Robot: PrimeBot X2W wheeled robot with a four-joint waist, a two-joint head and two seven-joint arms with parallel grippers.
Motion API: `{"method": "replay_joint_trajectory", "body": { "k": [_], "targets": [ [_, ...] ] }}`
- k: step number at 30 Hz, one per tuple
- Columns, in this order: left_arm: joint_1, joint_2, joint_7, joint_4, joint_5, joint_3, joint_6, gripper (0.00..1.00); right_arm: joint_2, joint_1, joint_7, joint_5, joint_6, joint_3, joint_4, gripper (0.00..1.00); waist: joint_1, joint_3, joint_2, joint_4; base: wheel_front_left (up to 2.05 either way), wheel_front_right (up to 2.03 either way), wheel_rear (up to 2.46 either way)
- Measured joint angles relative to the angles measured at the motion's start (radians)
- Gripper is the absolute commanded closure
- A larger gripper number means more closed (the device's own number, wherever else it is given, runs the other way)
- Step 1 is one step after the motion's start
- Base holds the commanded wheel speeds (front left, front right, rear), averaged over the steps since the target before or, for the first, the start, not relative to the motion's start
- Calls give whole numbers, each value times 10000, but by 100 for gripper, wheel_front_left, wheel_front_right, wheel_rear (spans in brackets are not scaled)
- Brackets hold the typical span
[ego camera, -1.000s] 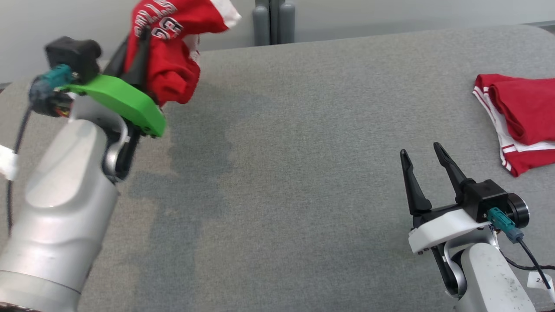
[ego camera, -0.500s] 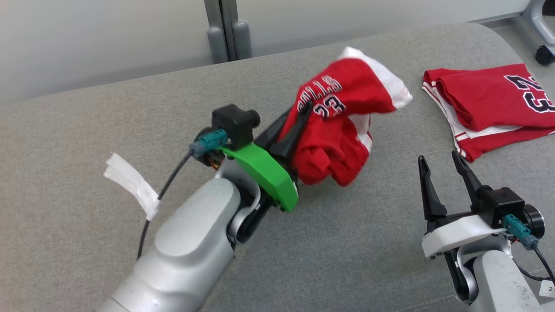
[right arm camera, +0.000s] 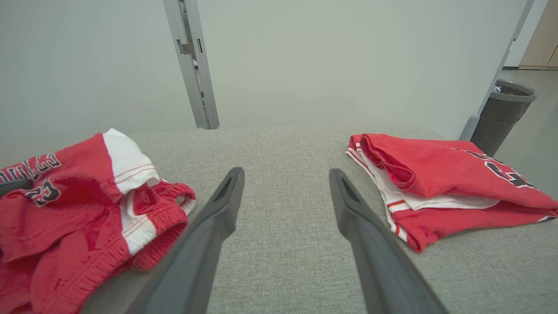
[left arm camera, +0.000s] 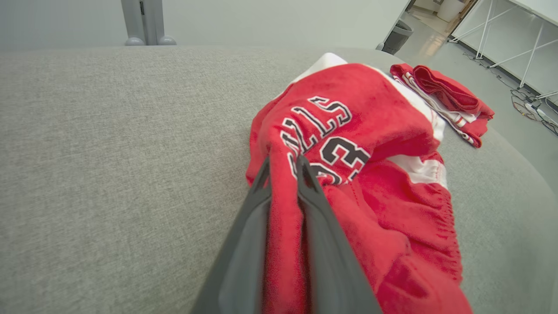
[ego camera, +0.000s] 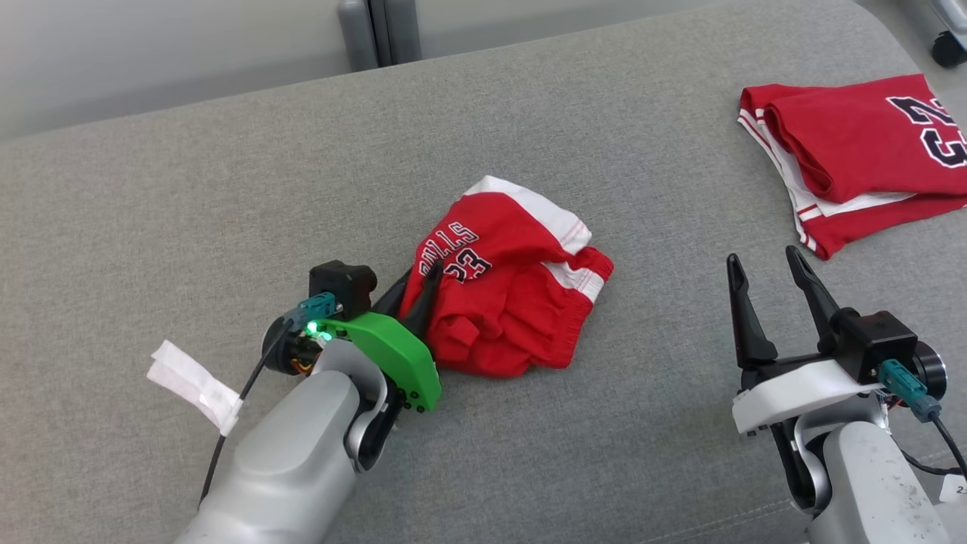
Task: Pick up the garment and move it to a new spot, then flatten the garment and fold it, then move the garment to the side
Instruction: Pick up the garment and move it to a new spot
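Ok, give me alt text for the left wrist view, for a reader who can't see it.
The left pincer pinches a fold of a crumpled red garment, white-trimmed and printed with 23, lying on a grey fabric surface. A second red garment, folded, lies beyond it to the right.

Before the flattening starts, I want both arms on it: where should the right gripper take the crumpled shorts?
Probably the white-striped hem corner, approached low from the right gripper's side. That edge juts out toward it, free of the heap, opposite where the left gripper pinches the crumpled shorts.
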Motion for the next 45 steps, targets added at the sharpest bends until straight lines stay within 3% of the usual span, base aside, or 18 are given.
{"method": "replay_joint_trajectory", "body": {
  "k": [1,7,23,34,45],
  "targets": [
    [-38,17,-61,92,104,52,13,0,0,-12,0,0,0,-2,2,0,0,31,0,10,0,0,0],
    [-106,46,-182,142,587,775,102,0,0,-78,0,-4,0,46,36,0,0,113,0,148,0,0,0],
    [2401,387,-199,-2719,3488,3572,169,0,2,146,0,-211,0,86,219,0,0,-751,0,587,0,0,0],
    [5218,79,-199,-3969,4230,5365,282,0,0,987,0,-88,0,307,416,0,0,-1812,0,912,0,0,0],
    [6667,-347,-198,-4918,4794,6391,272,0,2,1595,0,372,0,633,522,0,0,-2306,0,1082,0,0,0]
  ]
}}
